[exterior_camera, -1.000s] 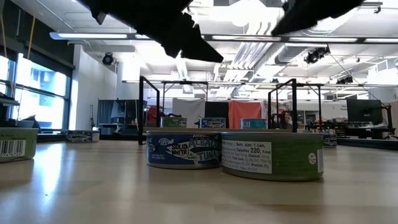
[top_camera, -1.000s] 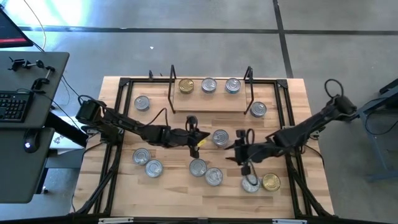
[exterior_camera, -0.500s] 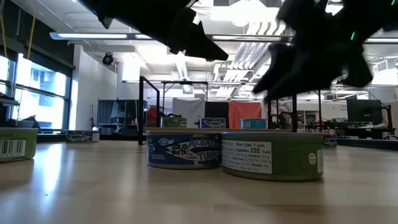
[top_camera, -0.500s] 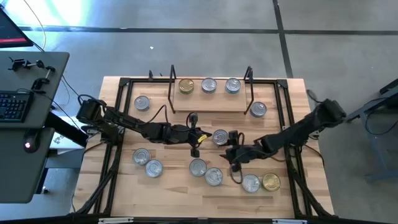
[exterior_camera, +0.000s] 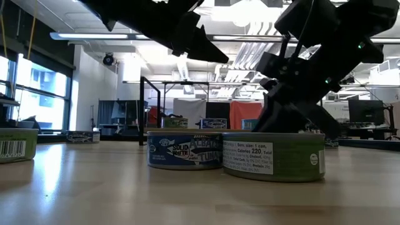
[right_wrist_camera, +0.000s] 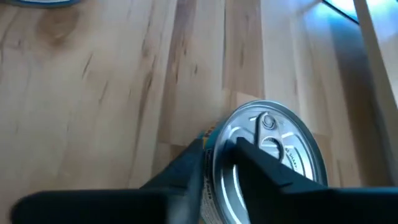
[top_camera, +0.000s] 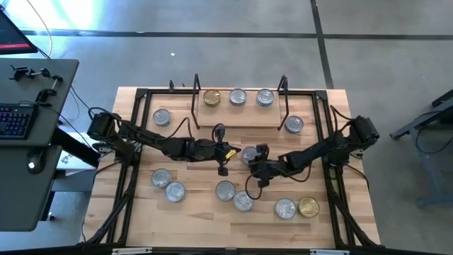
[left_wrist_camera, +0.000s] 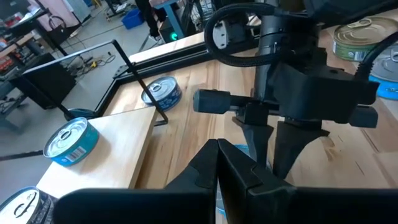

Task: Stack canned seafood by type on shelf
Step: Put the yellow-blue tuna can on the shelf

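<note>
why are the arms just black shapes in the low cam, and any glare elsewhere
Low view: bright ceiling lights and windows backlight the arms into silhouettes; the near green can stays readable. Right wrist view: glare on the silver lid, and the near dark fingers look soft.

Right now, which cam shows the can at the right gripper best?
Right wrist view: the silver-lid can is large in the frame, pull tab visible, one finger across its lid. High view shows it small beside the right gripper. Left wrist and low views don't clearly show it.
</note>
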